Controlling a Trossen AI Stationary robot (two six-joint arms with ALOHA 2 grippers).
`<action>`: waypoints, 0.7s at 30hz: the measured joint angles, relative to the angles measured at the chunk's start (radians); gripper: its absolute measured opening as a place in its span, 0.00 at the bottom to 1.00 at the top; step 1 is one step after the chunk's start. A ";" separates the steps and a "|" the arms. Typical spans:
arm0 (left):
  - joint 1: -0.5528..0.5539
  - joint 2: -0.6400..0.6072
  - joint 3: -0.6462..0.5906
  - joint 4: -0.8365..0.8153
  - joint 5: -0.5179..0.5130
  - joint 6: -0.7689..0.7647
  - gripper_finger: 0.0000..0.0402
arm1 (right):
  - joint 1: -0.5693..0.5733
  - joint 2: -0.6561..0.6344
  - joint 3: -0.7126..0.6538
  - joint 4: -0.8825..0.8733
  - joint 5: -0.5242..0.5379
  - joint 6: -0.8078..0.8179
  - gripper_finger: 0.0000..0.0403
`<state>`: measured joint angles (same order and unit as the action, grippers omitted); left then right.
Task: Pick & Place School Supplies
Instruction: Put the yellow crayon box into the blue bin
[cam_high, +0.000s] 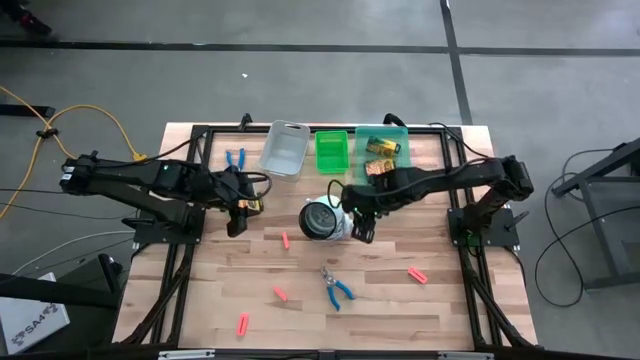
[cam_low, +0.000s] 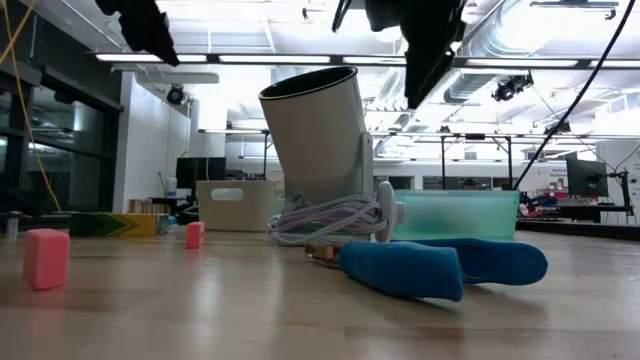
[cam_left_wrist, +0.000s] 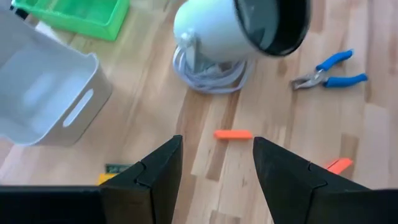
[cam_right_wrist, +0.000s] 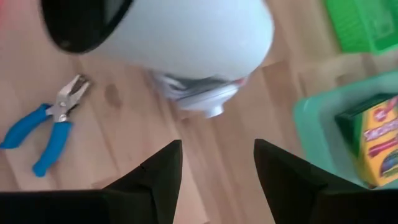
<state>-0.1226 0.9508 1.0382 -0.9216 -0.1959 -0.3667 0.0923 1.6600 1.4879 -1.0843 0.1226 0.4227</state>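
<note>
Blue-handled pliers (cam_right_wrist: 43, 134) lie just beyond the right gripper's (cam_right_wrist: 217, 180) spread, empty fingers (cam_right_wrist: 155, 180).

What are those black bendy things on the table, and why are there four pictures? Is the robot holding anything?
They are two robot arms, each ending in a two-finger claw. One picture looks down from above, one looks level across the table, and two come from cameras on the arms' wrists. The left claw hangs open over the wood, near a crayon box. The right claw hangs open beside a round white object. Neither holds anything. On the table lie blue pliers, another blue tool near the grey bin, and red-pink stubs such as this one. The teal bin already holds crayon boxes; a green bin sits beside it.
</note>
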 joint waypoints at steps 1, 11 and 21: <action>0.000 0.002 0.000 -0.011 -0.004 0.006 0.48 | 0.014 0.000 0.000 -0.002 0.001 0.015 0.47; 0.000 0.064 0.000 -0.048 0.022 0.275 0.48 | 0.139 0.000 0.000 0.001 0.009 0.201 0.47; 0.000 0.104 0.000 -0.048 0.080 0.319 0.48 | 0.230 0.000 0.000 0.026 0.009 0.420 0.47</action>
<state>-0.1230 1.0550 1.0382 -0.9699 -0.1157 -0.0477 0.3219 1.6600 1.4879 -1.0581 0.1318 0.8429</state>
